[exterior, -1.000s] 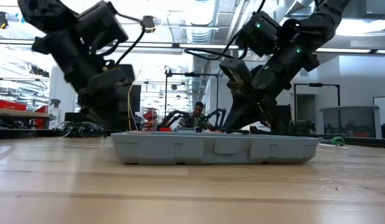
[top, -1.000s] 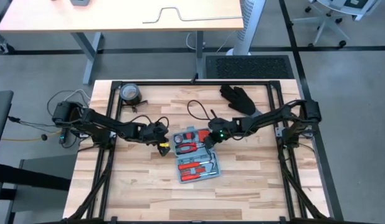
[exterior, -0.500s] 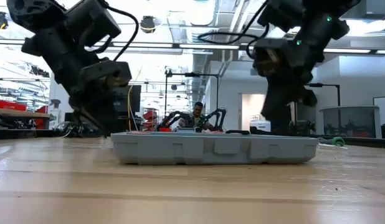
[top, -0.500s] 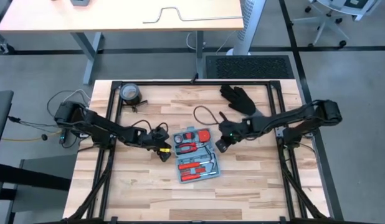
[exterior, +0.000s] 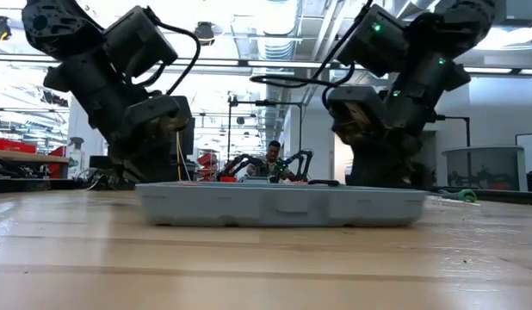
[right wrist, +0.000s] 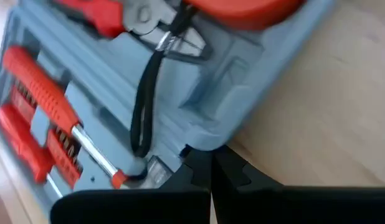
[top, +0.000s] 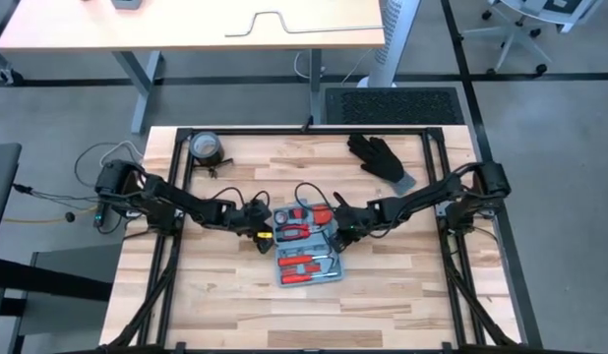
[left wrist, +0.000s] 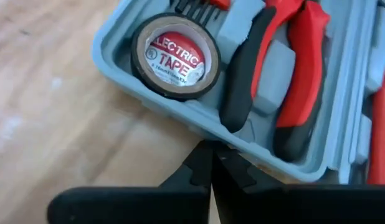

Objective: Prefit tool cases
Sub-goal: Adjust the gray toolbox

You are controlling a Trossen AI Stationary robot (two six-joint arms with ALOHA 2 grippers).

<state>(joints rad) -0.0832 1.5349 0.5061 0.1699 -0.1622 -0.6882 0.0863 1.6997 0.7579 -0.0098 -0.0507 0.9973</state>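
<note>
right gripper (top: pixel 335 234) back against case (top: pixel 306 247), case straightened

Hidden and cut off
Light-blue case (exterior: pixel 279 207): wall hid its contents in low view; both wrist views cropped it.

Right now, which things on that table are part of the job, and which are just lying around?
Part of the job:
tool case
left gripper, shut at one edge of it
right gripper, shut at the opposite edge

Just lying around:
black glove
tape roll
</note>
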